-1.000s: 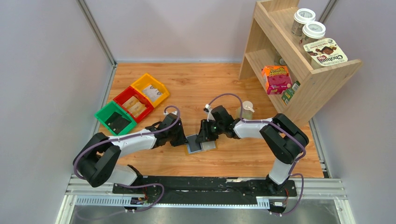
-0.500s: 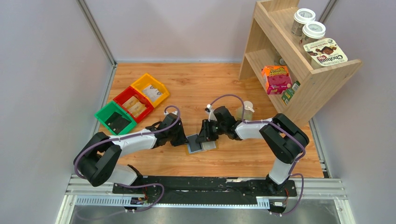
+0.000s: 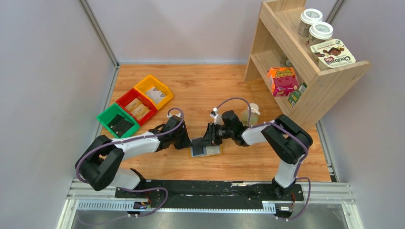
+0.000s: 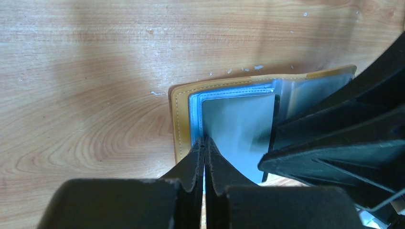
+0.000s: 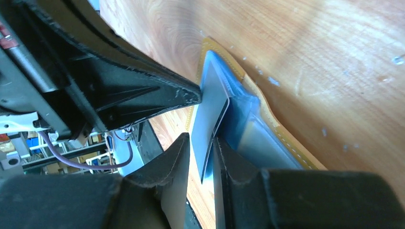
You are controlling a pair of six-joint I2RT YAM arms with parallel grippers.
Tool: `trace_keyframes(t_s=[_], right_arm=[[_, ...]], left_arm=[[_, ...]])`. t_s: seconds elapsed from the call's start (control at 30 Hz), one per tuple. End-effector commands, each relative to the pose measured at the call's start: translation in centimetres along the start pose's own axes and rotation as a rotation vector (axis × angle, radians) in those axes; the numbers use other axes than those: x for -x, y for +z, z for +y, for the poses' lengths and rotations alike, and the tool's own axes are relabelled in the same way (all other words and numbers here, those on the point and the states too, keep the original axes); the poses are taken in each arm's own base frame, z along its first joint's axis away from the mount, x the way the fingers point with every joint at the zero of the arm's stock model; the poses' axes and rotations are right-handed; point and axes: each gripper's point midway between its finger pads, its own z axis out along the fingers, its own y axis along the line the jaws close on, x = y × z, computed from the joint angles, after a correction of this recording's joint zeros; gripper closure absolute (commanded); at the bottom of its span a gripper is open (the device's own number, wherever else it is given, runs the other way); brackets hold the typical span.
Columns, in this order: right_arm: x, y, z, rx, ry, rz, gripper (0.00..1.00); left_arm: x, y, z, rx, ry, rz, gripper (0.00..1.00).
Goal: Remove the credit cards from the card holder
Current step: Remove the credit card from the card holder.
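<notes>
The mustard-yellow card holder (image 3: 206, 151) lies open on the wooden table between my two grippers. My left gripper (image 3: 188, 142) is shut on its left inner edge (image 4: 204, 143), by the yellow border (image 4: 180, 124). A pale blue-grey credit card (image 4: 239, 121) lies in the blue lining. My right gripper (image 3: 208, 139) reaches in from the right. In the right wrist view its jaws (image 5: 200, 140) stand slightly apart around the lifted, bent corner of the card (image 5: 210, 109), which rests against the right finger. The card holder (image 5: 267, 138) lies under it.
Green (image 3: 118, 121), red (image 3: 136, 106) and yellow (image 3: 154, 90) bins sit at the back left. A clear cup (image 3: 252, 112) stands behind my right arm. A wooden shelf (image 3: 305, 62) with an orange box (image 3: 282, 81) and tubs stands at the back right.
My right arm has drawn slightly to the right. The card holder has turned and lies flatter and more level. My left gripper has stayed in place.
</notes>
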Motion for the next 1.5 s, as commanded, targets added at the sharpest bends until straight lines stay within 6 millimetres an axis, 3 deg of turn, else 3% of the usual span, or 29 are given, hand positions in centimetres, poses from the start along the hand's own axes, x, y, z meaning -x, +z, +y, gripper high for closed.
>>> trace_keyframes(t_s=[0.0, 0.2, 0.4, 0.6, 0.7, 0.97, 1.33, 1.47], right_arm=[[-0.5, 2.0, 1.8, 0.055, -0.002, 0.047, 0.75], [-0.7, 2.6, 0.7, 0.01, 0.043, 0.054, 0.71], [-0.1, 1.2, 1.9, 0.04, 0.029, 0.034, 0.73], [0.5, -0.1, 1.8, 0.056, 0.031, 0.013, 0.79], [0.5, -0.3, 2.0, 0.072, 0.029, 0.012, 0.88], [0.7, -0.9, 2.1, 0.099, 0.033, -0.002, 0.92], [0.7, -1.4, 2.8, 0.146, 0.019, -0.003, 0.8], [0.5, -1.5, 2.7, 0.145, 0.022, -0.001, 0.82]], left_arm=[[-2.2, 0.6, 2.5, 0.077, 0.017, 0.066, 1.0], [-2.2, 0.6, 2.6, 0.082, 0.016, 0.064, 1.0], [-2.3, 0.5, 3.3, 0.118, 0.02, 0.067, 1.0], [-2.2, 0.2, 3.7, 0.137, 0.021, 0.06, 1.0], [-2.3, 0.2, 3.7, 0.139, 0.02, 0.064, 1.0], [-2.3, 0.2, 3.7, 0.137, 0.021, 0.068, 1.0], [-2.5, 0.4, 3.4, 0.123, 0.024, 0.075, 1.0], [-2.5, 0.4, 3.4, 0.121, 0.022, 0.075, 1.0]])
